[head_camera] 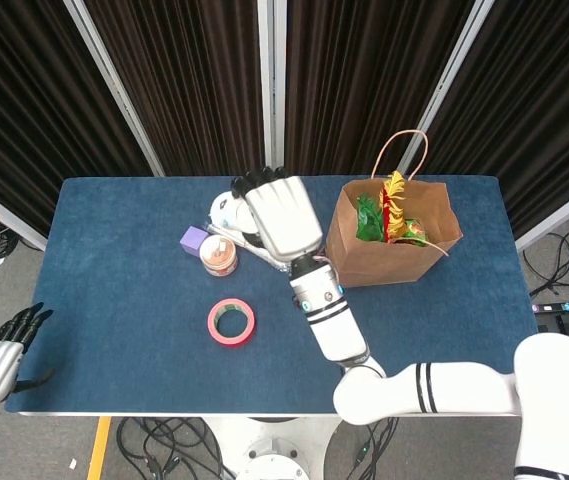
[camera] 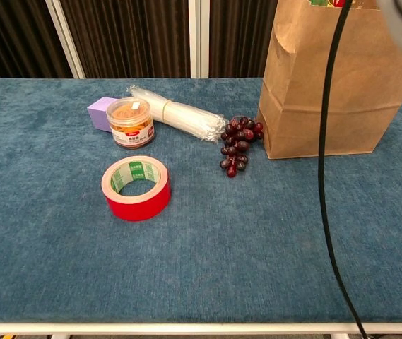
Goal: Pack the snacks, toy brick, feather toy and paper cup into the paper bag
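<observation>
1 paper cup [head_camera: 225, 208] in raised right hand [head_camera: 282, 220].

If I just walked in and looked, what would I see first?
Probably the big white right hand lifted high over the middle of the blue table, holding a paper cup. Next, the brown paper bag standing at the right with bright feathers poking out. Then the red tape roll lying flat near the front, left of the grapes.

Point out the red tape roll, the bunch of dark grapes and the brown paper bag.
red tape roll [camera: 136, 188], chest view, red outer side.
bunch of dark grapes [camera: 237, 143], chest view, middle of the bunch.
brown paper bag [camera: 306, 92], chest view, front wall.
</observation>
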